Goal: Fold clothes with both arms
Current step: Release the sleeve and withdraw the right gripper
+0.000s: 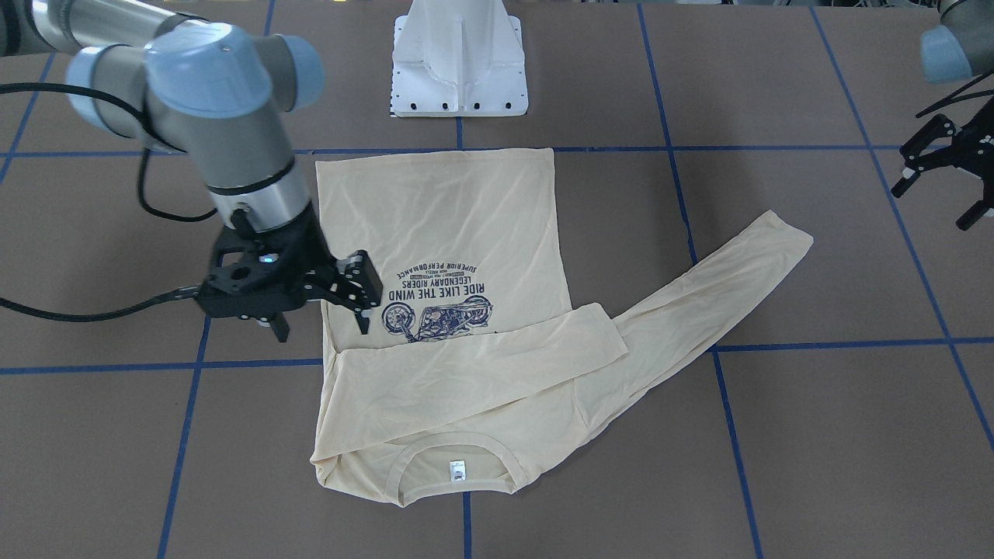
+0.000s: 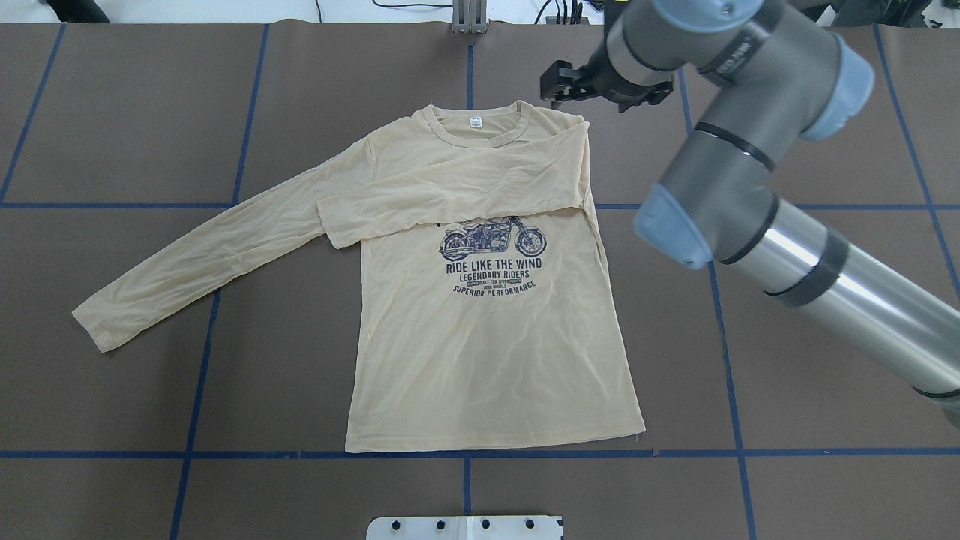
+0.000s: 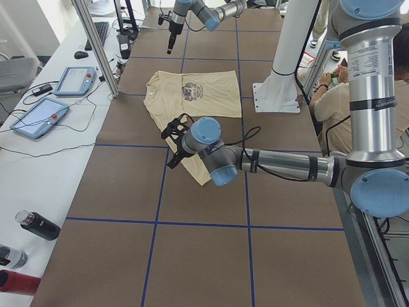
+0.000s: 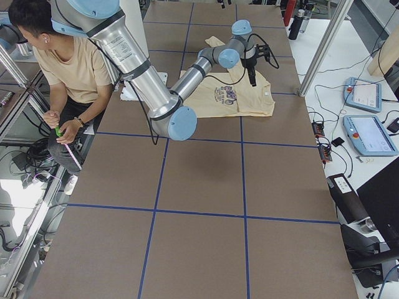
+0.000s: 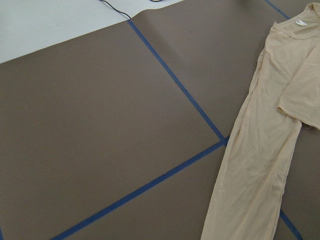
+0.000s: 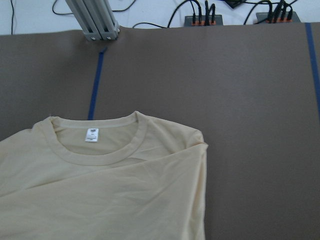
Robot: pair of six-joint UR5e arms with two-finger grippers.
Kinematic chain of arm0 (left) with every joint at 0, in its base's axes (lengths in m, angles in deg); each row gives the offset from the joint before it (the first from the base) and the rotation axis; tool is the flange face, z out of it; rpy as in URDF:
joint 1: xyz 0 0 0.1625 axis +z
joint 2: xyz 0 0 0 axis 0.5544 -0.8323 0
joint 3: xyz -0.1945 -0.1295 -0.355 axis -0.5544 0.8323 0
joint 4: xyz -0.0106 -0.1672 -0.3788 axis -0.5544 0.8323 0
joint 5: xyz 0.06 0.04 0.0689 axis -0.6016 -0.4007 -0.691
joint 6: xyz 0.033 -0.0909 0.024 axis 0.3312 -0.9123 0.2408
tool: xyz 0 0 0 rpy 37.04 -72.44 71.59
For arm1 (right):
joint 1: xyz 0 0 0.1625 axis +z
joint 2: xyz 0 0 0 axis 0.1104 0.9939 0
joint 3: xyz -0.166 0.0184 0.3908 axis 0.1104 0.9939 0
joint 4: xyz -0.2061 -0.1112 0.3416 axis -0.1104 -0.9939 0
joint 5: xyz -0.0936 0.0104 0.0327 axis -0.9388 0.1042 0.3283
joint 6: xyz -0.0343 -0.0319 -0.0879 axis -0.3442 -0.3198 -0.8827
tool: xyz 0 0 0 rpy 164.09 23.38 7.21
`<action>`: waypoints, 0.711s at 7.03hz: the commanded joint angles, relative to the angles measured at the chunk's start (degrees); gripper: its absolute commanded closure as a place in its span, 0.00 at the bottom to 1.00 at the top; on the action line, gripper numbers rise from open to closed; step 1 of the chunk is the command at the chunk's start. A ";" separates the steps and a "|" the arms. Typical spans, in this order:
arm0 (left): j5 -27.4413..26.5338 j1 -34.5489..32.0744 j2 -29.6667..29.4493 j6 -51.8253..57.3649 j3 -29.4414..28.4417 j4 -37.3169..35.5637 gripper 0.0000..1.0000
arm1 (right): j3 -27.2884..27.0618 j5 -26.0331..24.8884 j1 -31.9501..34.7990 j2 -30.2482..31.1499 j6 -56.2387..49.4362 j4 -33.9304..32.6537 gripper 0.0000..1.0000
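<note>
The cream long-sleeved T-shirt (image 2: 487, 337) lies flat, print (image 2: 491, 240) up, with its white neck label (image 2: 475, 121) at the far side. One sleeve (image 2: 450, 199) is folded across the chest. The other sleeve (image 2: 210, 255) stretches out to the left. My right gripper (image 1: 320, 326) is open and empty, and hovers well above the shirt's side edge near the folded shoulder; it also shows in the overhead view (image 2: 604, 94). My left gripper (image 1: 936, 203) is open and empty, raised well off the stretched sleeve's cuff (image 1: 784, 237). The left wrist view shows that sleeve (image 5: 255, 165); the right wrist view shows the collar (image 6: 95, 150).
The white pedestal base (image 1: 458, 70) stands at the robot's side of the brown, blue-taped table (image 2: 150, 112). An aluminium post (image 6: 95, 22) stands beyond the collar. Tablets (image 3: 38, 118) and bottles (image 3: 38, 225) lie on a side bench. A seated person (image 4: 62, 68) is beside the table.
</note>
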 commanded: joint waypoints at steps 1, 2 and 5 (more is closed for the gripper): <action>-10.92 8.11 3.84 -10.88 -0.09 5.46 0.00 | -10.28 8.33 8.39 16.43 -13.73 0.67 0.00; -18.04 13.64 4.37 -17.02 -0.09 5.46 0.00 | -13.62 11.58 11.91 24.42 -19.44 2.85 0.00; -27.23 22.99 4.55 -24.29 -2.97 5.46 0.01 | -14.10 18.44 20.79 46.50 -29.32 19.88 0.00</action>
